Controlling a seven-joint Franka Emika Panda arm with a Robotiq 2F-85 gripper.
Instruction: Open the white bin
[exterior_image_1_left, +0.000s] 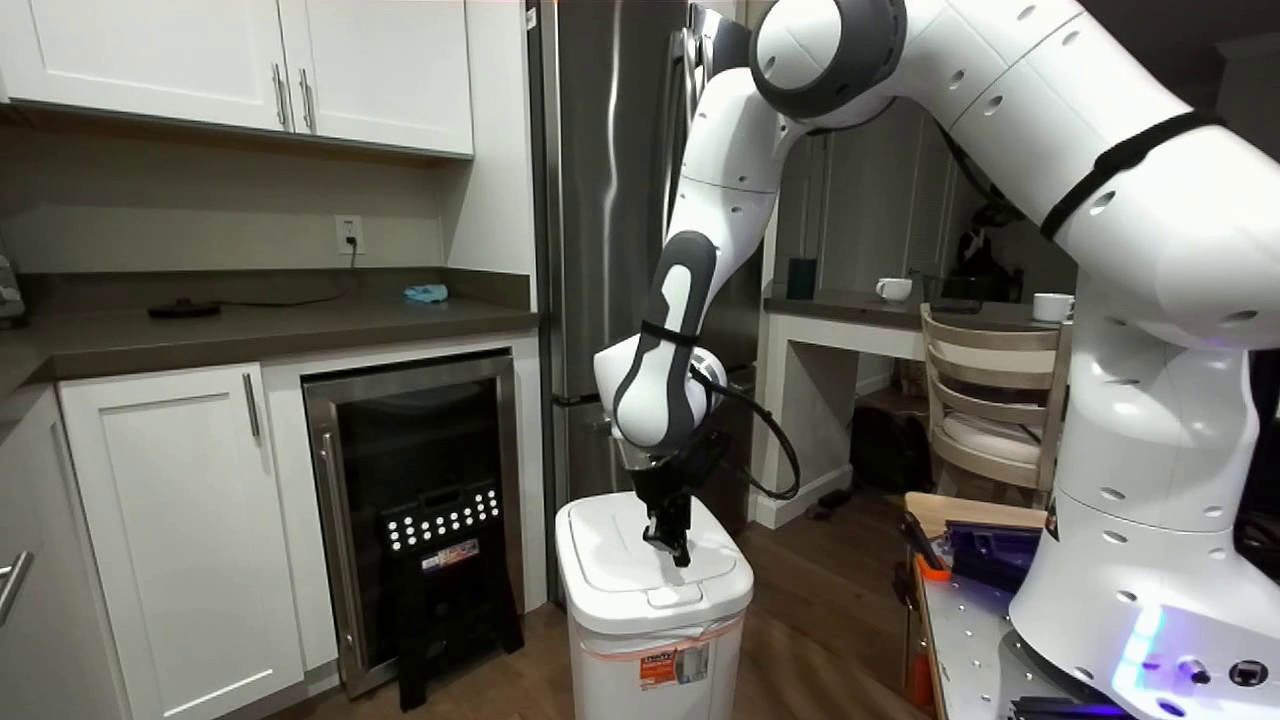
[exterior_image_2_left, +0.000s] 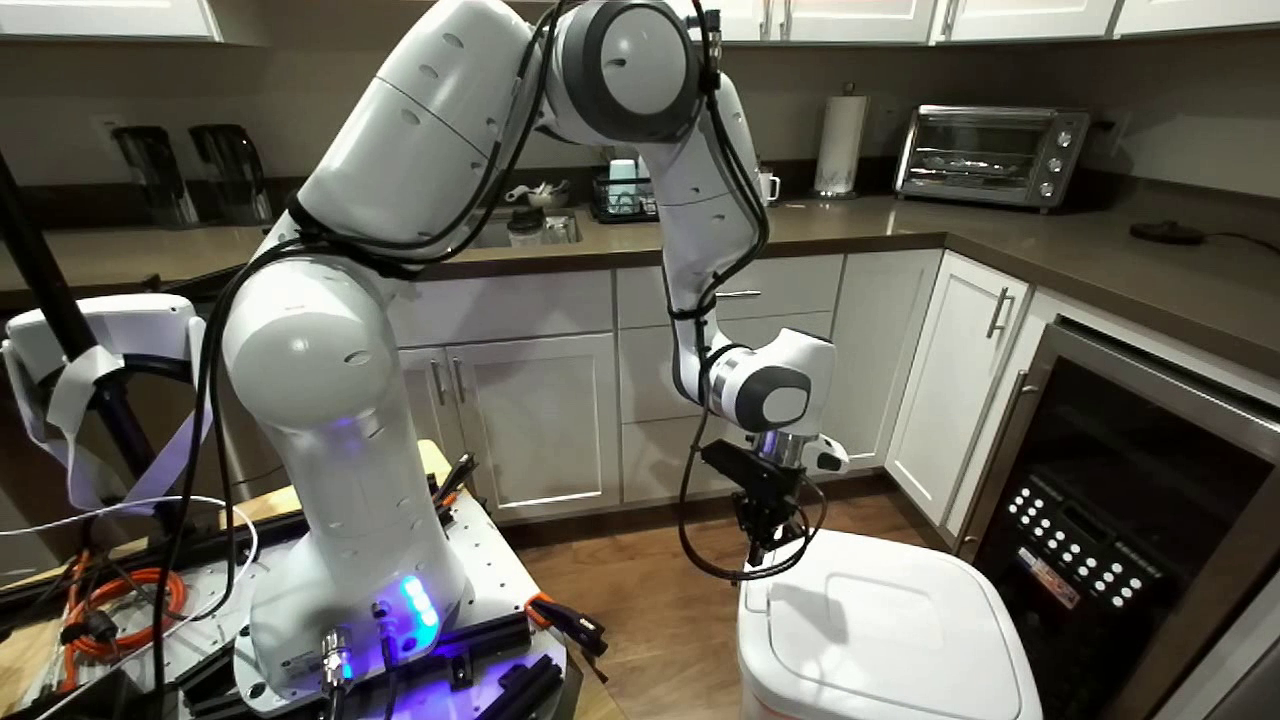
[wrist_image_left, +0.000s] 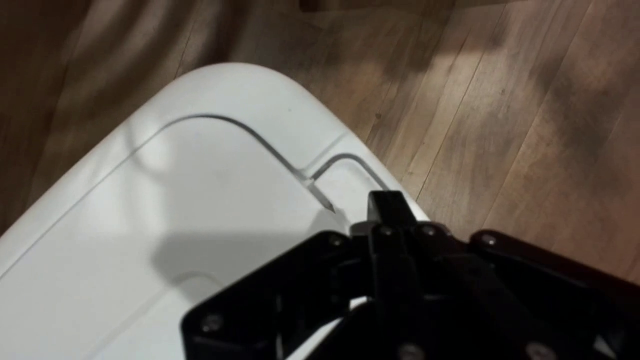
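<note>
The white bin (exterior_image_1_left: 600, 545) stands on the floor with its lid down. It also shows in an exterior view (exterior_image_2_left: 890, 610), and its lid fills the left of the wrist view (wrist_image_left: 150, 210). A small front tab (exterior_image_1_left: 675, 596) sits at the lid's edge; it shows partly in the wrist view (wrist_image_left: 345, 181), the rest hidden behind the fingers. An orange-red label (exterior_image_1_left: 660, 668) is on the body. My gripper (exterior_image_1_left: 672, 550) points down over the lid near this tab, fingers together and empty; it also shows in the wrist view (wrist_image_left: 392, 207). I cannot tell whether it touches the lid.
A black folding stool (exterior_image_1_left: 440, 530) leans by the glass-door cooler (exterior_image_1_left: 320, 440) beside the bin. The tall steel refrigerator (exterior_image_1_left: 610, 200) stands behind. The robot's metal-topped table (exterior_image_1_left: 965, 640) is across from the bin, with an orange-handled tool (exterior_image_2_left: 565, 615) jutting past its edge.
</note>
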